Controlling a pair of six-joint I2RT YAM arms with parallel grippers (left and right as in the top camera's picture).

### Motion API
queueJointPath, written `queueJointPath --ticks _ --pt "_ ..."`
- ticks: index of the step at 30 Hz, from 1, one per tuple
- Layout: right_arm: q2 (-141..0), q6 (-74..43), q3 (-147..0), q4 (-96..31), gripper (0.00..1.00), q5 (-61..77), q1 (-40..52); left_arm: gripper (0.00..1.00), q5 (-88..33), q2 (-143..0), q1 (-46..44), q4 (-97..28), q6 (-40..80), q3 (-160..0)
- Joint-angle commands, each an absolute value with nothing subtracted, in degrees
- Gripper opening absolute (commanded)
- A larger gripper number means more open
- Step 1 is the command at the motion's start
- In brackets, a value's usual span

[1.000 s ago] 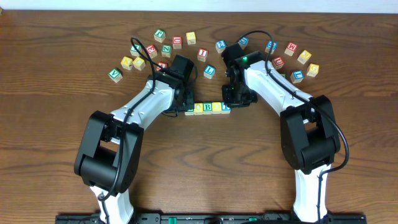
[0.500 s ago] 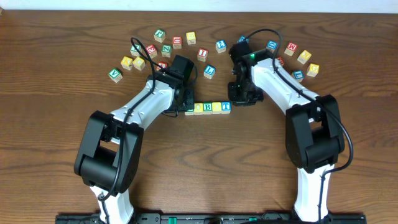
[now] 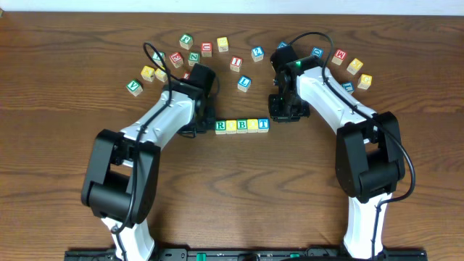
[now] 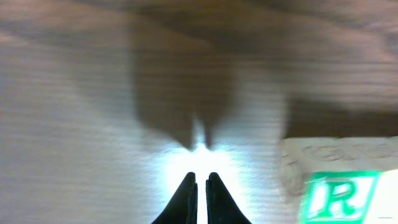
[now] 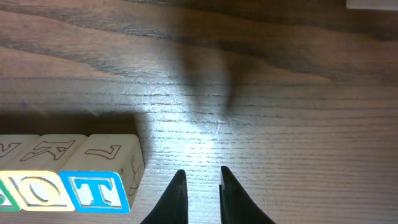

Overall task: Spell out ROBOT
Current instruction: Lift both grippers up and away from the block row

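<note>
The ROBOT row (image 3: pixel 242 125) stands with cubes touching, R cube (image 4: pixel 339 198) to T cube (image 5: pixel 96 190) — the left gripper (image 4: pixel 200 177) just off the row's R end, jaws pressed together on nothing, the right gripper (image 5: pixel 202 173) just off its T end, jaws slightly parted and empty — with loose cubes (image 3: pixel 206 49) scattered beyond the row.

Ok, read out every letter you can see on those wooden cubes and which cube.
"R": green-lettered wooden cube, first in row.
"B": green-lettered middle cube.
"O": yellow-lettered cube beside T.
"T": blue-lettered cube, last in row.
"O": yellow-lettered second cube.
Scattered cubes: too small to read clearly.
</note>
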State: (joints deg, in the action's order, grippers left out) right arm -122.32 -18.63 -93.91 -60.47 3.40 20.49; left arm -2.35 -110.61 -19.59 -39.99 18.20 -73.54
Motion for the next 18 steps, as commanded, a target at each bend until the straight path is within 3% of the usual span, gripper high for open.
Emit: queueJointPath --ticks 1,18 --pt "-118.65 -18.09 -95.07 -60.64 0.13 3.27 20.03 0.07 0.73 -106.24 -17.87 -42.13 15.42 -76.05" --pt "-99.68 -15.62 -95.68 -60.73 0.26 3.16 12.93 0.08 0.71 -79.26 -5.37 -47.05 15.03 -77.6"
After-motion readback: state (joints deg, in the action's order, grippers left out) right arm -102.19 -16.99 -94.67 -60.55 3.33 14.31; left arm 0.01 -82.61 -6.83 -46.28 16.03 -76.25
